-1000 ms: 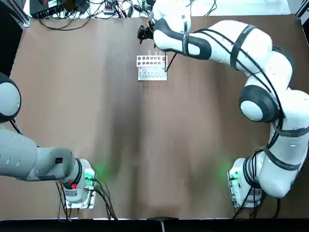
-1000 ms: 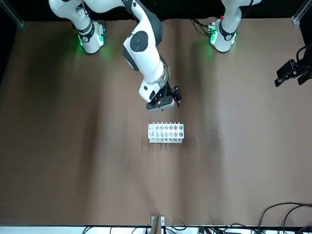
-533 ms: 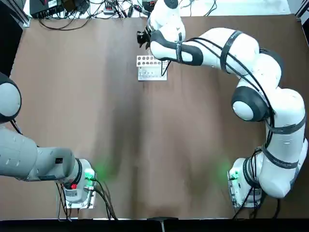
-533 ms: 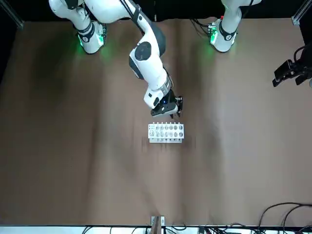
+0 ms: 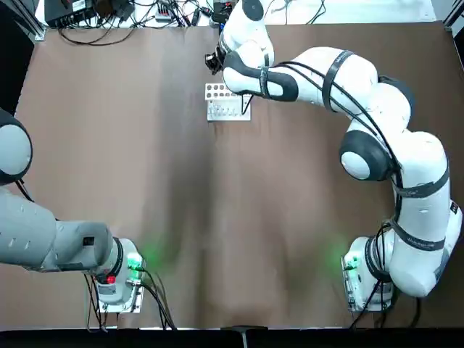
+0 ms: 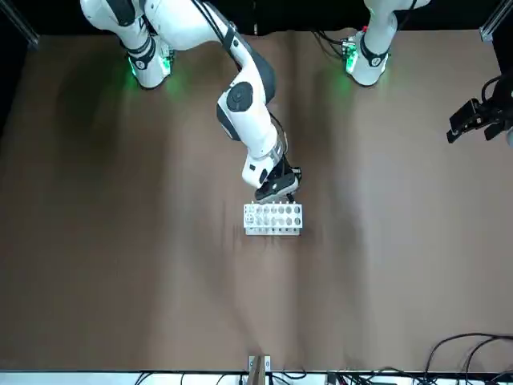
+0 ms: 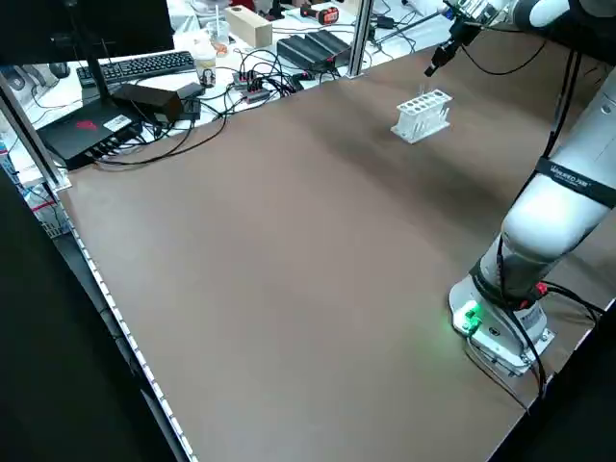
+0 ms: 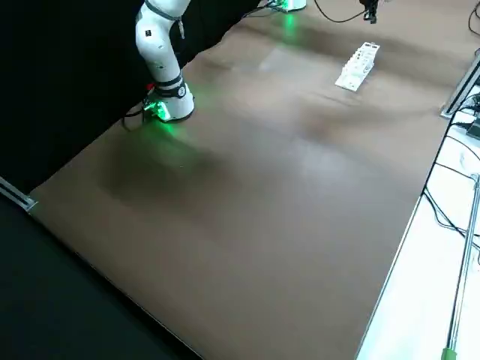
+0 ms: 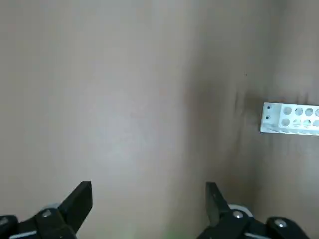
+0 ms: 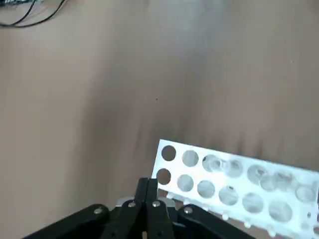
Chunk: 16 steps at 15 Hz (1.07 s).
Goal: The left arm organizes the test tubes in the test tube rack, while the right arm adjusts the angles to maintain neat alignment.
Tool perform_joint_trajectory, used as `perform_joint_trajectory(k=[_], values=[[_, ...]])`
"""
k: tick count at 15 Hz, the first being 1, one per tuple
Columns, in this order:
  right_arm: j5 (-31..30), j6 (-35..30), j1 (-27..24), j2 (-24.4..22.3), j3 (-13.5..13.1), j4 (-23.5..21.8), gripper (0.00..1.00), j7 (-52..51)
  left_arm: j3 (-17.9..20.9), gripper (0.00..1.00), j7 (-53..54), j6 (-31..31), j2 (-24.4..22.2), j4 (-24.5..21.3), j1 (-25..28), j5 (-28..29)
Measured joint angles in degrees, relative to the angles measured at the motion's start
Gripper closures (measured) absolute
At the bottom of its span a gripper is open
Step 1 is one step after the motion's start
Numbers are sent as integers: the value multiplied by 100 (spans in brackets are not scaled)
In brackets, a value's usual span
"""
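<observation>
Black fingers pressed together, the right gripper [image 10: 147, 181] hangs near one end of the test tube rack [image 10: 234, 183] — white, upright on the brown table [image 5: 290, 181]. Farther out, the left gripper [image 9: 149, 194] hangs toward the table's left side — fingers spread apart.

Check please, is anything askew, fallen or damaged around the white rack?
Nothing stands out: the test tube rack sits upright on the table, and no fallen tube is visible. The right gripper is shut over the rack's edge, close above it; whether they touch, I cannot tell.
</observation>
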Motion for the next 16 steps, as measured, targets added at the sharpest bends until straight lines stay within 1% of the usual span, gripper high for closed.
perform_joint_trajectory(k=[3,6,11,16], values=[[-5,13,-1,334,-38,355,99,-241,-1,0,0,1,1,-4,-9,0],[-9,44,-22,566,-95,547,99,-492,-15,0,-1,1,26,-26,-38,0],[-16,40,-36,704,-193,604,99,-714,-70,0,-8,12,79,-40,-55,0],[-41,-154,-36,714,-225,627,99,-918,-70,0,-8,27,79,-40,-55,0]])
